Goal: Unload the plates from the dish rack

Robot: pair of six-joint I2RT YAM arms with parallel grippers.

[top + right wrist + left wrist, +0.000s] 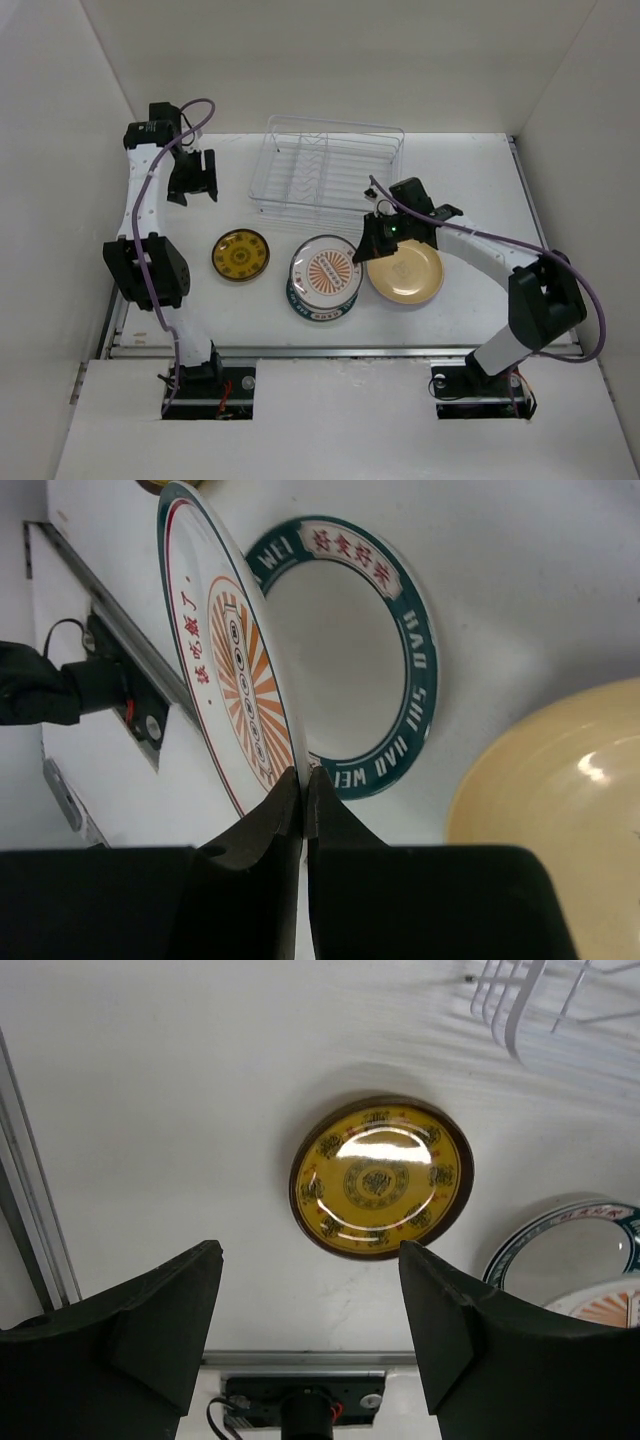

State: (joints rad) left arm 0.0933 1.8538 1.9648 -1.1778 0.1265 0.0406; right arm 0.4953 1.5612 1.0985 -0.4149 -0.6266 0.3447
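Orange-centred plate (232,670), rim pinched in right gripper (303,776) (tilted over teal-rimmed plate (415,650)).

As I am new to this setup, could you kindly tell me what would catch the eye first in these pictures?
The right gripper pinches the rim of the orange-centred plate, holding it tilted above the teal-rimmed plate at the table's middle. To their left lies the gold-patterned plate, with the open left gripper hovering behind it.

"HAO SHI" and "WEI" on the teal-rimmed plate (418,665)
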